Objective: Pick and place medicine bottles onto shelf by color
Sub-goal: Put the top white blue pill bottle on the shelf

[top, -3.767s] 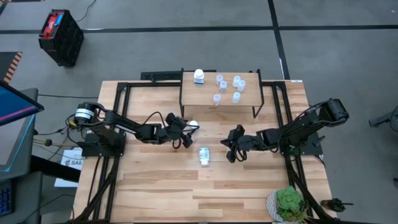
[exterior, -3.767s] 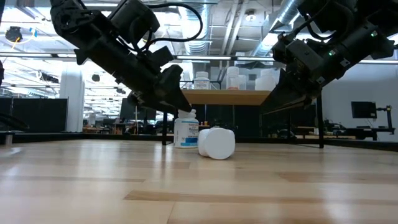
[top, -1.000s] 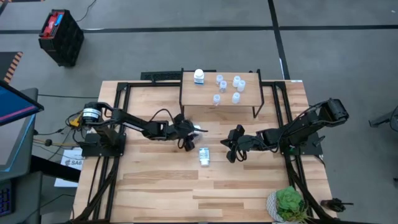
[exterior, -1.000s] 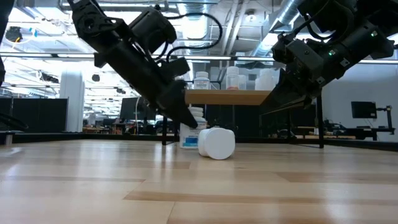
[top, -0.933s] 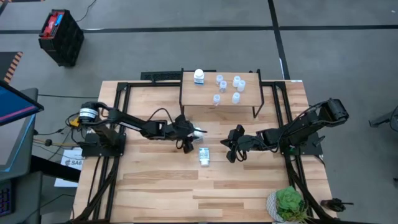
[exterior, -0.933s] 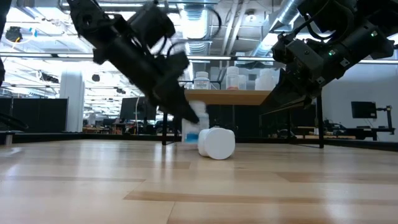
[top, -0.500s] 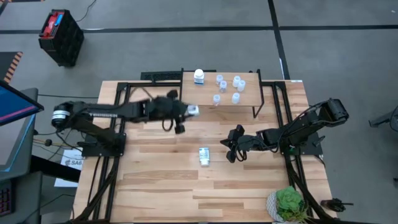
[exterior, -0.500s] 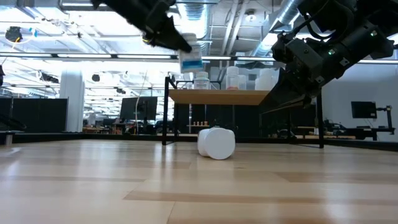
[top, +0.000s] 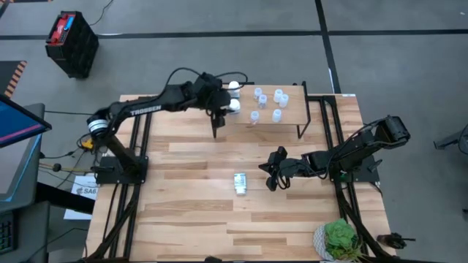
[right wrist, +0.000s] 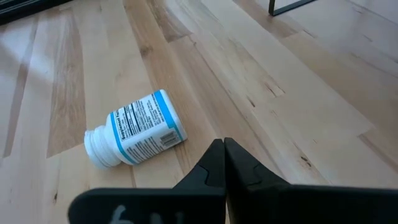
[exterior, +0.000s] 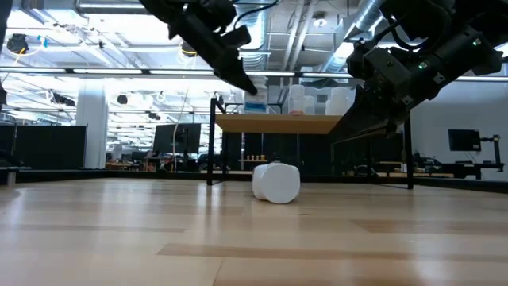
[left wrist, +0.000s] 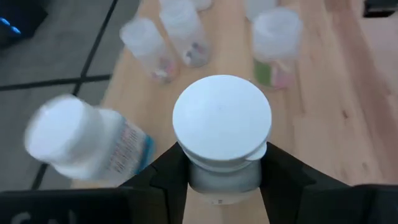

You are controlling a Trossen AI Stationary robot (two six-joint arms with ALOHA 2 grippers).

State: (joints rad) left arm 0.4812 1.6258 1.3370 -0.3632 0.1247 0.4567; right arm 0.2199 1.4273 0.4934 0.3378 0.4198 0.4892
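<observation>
A white bottle [left wrist: 221, 127] has been lifted off the table and carried to the shelf [top: 292, 126] within the last second; it is held clamped in the left gripper [top: 231, 104] above the shelf's left end, just beside the white bottle already standing there [top: 234, 87]. Release is judged next. Six small translucent bottles [top: 269, 104] are grouped right of it on the shelf. A third white bottle [right wrist: 137, 137] is left lying on the table in front of the shelf. The right gripper [right wrist: 222, 163] is pressed together, idle near that bottle.
</observation>
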